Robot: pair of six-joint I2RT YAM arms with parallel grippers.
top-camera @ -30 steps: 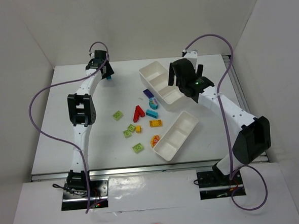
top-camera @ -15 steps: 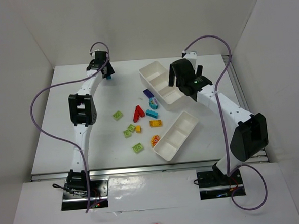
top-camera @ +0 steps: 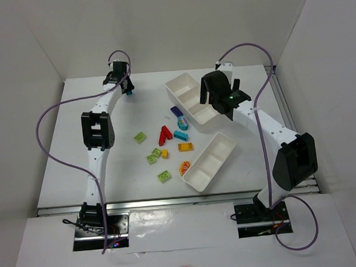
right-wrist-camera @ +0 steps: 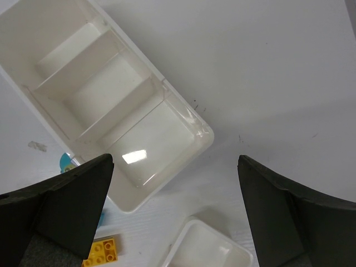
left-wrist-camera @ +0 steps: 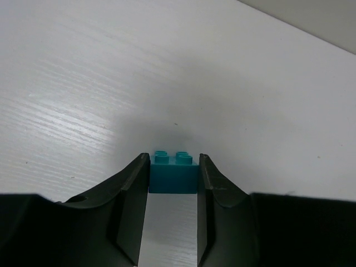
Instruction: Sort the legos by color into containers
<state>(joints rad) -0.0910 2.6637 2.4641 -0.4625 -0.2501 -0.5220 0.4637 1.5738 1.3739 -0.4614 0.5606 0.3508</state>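
Reaching far, left pincer (left-wrist-camera: 173, 162) clamped on teal brick (left-wrist-camera: 173, 178), right pincer (right-wrist-camera: 175, 162) spread wide above white tray (right-wrist-camera: 166, 84).

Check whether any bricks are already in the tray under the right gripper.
No, in the right wrist view all three compartments of the tray show bare white floors.

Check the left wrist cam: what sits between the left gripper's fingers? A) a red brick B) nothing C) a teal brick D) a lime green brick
C: the left wrist view shows a teal brick in the left gripper, a finger pressed against each of its sides.
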